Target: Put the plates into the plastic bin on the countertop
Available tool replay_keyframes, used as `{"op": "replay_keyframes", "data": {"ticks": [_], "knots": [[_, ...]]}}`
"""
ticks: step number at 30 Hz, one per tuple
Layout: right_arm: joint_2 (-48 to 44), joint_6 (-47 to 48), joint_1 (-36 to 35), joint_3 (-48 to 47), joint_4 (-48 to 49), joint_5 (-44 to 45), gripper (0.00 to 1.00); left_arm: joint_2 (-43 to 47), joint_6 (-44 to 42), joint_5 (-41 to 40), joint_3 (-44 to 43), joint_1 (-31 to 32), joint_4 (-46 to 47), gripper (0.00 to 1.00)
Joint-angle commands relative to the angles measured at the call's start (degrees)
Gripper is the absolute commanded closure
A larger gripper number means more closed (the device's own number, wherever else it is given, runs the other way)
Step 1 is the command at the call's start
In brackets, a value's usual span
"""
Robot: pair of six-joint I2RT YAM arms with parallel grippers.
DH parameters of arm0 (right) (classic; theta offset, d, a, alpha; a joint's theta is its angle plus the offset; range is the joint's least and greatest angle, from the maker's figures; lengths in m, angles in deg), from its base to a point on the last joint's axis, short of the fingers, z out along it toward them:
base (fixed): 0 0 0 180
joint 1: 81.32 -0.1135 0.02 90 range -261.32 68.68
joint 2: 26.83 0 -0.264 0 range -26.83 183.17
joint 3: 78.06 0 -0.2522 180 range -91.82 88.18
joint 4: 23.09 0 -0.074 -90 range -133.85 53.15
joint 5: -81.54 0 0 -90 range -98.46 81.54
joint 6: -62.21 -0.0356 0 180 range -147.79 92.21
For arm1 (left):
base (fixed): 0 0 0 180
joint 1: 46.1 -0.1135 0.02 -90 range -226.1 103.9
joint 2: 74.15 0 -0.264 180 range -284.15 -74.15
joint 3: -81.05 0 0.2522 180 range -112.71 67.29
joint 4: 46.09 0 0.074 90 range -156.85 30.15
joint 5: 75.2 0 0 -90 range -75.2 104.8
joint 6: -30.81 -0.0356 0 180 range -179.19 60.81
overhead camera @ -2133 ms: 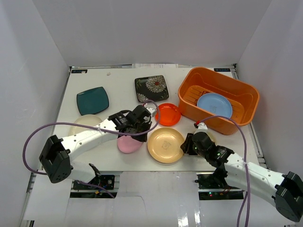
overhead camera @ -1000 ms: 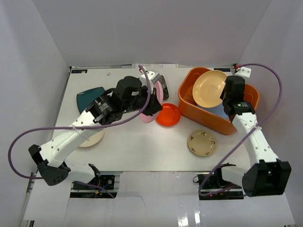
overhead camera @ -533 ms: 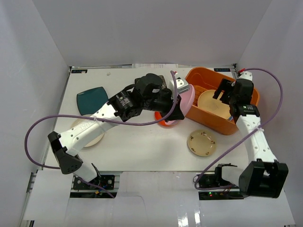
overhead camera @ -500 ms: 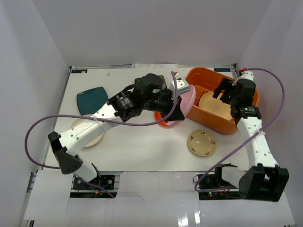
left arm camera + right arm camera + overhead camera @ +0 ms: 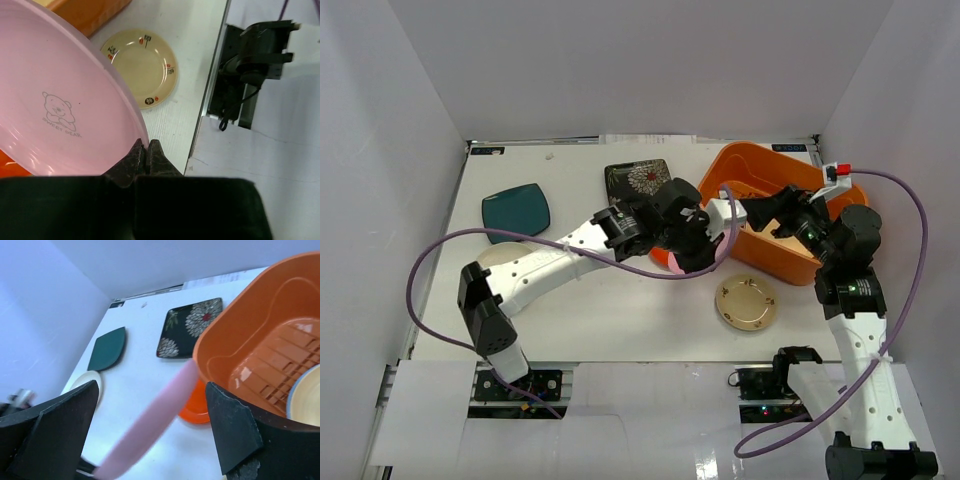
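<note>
White bench (image 5: 620,310) below; left hand (image 5: 146,148) clenches the pink plate (image 5: 60,100), its edge slanting toward the bin (image 5: 782,258). Right hand (image 5: 770,216) released, empty.

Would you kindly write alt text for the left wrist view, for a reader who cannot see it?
The left gripper pinches the rim of a bear-printed pink plate, which fills the left of the frame above the white countertop. Beyond it, a beige plate lies flat on the countertop, near a corner of the orange bin.
</note>
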Motion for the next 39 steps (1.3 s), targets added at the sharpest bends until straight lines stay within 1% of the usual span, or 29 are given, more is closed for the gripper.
{"op": "replay_keyframes", "data": {"ticks": [1, 4, 6, 7, 10, 12, 14, 15, 16, 18, 19, 20, 21, 22, 23, 24, 26, 27, 28, 30, 31, 32, 33, 34, 35, 36, 37, 38, 39], "knots": [[0.23, -3.87, -1.14, 0.25, 0.59, -5.04, 0.08, -0.71, -2.26, -5.83, -1.42, 2.34, 0.09, 1.0], [1.72, -2.55, -2.63, 0.34, -2.48, -3.9, 0.09, -2.2, -3.04, -9.86, -2.74, 4.45, 0.09, 1.0], [2.17, -1.5, -5.0, 1.65, -3.72, -2.24, 0.09, -2.9, -3.48, -13.12, -3.97, 5.77, 0.09, 1.0], [2.17, -1.05, -6.93, 2.18, -5.03, 1.08, 0.08, -3.08, -3.84, -14.43, -4.24, 6.04, 0.17, 1.0], [0.94, -0.78, -9.05, 4.73, -6.01, 5.49, 0.07, -2.91, -4.1, -19.71, -5.03, 7.0, 0.35, 1.0], [0.41, -1.48, -9.4, 7.01, -5.04, 5.68, 0.05, -2.65, -4.28, -22.34, -4.68, 7.09, 0.87, 1.0], [0.5, -2.45, -10.1, 7.81, -4.69, 5.59, 0.02, -1.59, -4.28, -23.06, -3.98, 7.09, 1.66, 1.0], [0.5, -2.54, -10.37, 8.16, -4.51, 5.77, 0.02, -1.24, -4.28, -23.49, -3.19, 7.09, 2.28, 1.0], [0.58, -2.89, -11.07, 8.34, -4.34, 6.21, 0.18, -0.63, -4.28, -23.67, -2.84, 7.09, 2.46, 1.0], [0.67, -2.89, -11.69, 8.16, -4.34, 7.08, 0.23, 0.16, -4.02, -24.55, -1.61, 7.18, 3.42, 1.0], [0.85, -2.89, -12.21, 7.9, -4.34, 7.79, 0.42, 0.6, -3.93, -24.9, -1.17, 7.18, 3.77, 1.0], [0.76, -3.07, -12.31, 7.81, -4.34, 8.14, 0.55, 1.74, -3.75, -25.08, -0.73, 7.18, 4.13, 1.0], [0.59, -3.24, -12.39, 7.64, -3.82, 8.93, 0.63, 2.36, -3.49, -25.69, 0.32, 7.27, 4.82, 1.0], [0.59, -3.51, -12.48, 7.2, -3.11, 9.46, 0.78, 2.89, -2.96, -26.3, 0.85, 7.18, 5.09, 0.96], [0.59, -3.86, -12.57, 6.76, -2.5, 10.16, 0.86, 4.2, -2.44, -27.35, 1.47, 7.18, 5.53, 0.88], [1.11, -3.86, -12.48, 6.23, -0.93, 12.78, 0.9, 4.99, -0.34, -31.63, 3.3, 7.18, 6.67, 0.65], [2.86, -2.47, -12.48, 3.08, -0.12, 16.74, 0.92, 8.14, 3.78, -38.06, 5.94, 7.1, 7.55, 0.42], [5.92, -1.67, -12.31, 1.41, -0.12, 19.89, 0.92, 9.56, 5.55, -40.87, 7.78, 7.09, 8.43, 0.33], [7.43, -0.88, -11.7, -2.35, -0.12, 21.05, 0.92, 11.23, 9.66, -46.56, 12.15, 7.09, 8.87, 0.16], [11.46, 0.7, -8.9, -5.97, 0.23, 23.51, 0.92, 16.3, 14.33, -50.99, 16.75, 6.05, 9.4, 0.04], [12.61, 1.32, -7.66, -7.55, 0.49, 23.87, 0.92, 17.99, 19.4, -53.18, 20.86, 5.26, 9.14, 0.02], [13.76, 1.58, -6.08, -10.09, 0.5, 25.62, 0.92, 19.66, 22.24, -53.38, 22.73, 3.77, 8.09, 0.02], [15.77, 1.94, -2.24, -10.81, 0.67, 25.2, 0.92, 22.81, 24.53, -52.6, 24.4, -0.6, 6.0, 0.02], [16.49, 2.2, -0.46, -11.26, 0.93, 25.2, 0.92, 24.41, 28.2, -48.67, 27.98, -3.34, 5.02, 0.02], [17.28, 2.55, 1.21, -11.35, 0.85, 25.46, 0.92, 26.25, 29.55, -46.46, 30.28, -9.54, 4.49, 0.02], [18.24, 3.08, 2.45, -10.83, 0.94, 27.72, 0.92, 28.01, 30.17, -44.61, 32.48, -12.82, 4.65, 0.02], [18.6, 3.86, 5.77, -9.95, 0.94, 28.87, 0.92, 31.25, 30.18, -43.2, 34.33, -15.38, 4.66, 0.02], [18.86, 4.05, 7.1, -8.9, 1.37, 29.5, 0.92, 32.24, 30.0, -42.58, 36.96, -20.1, 4.13, 0.02], [18.78, 4.05, 8.86, -6.02, 1.98, 31.16, 0.92, 32.94, 30.0, -43.7, 37.68, -21.98, 1.95, 0.02]]}}
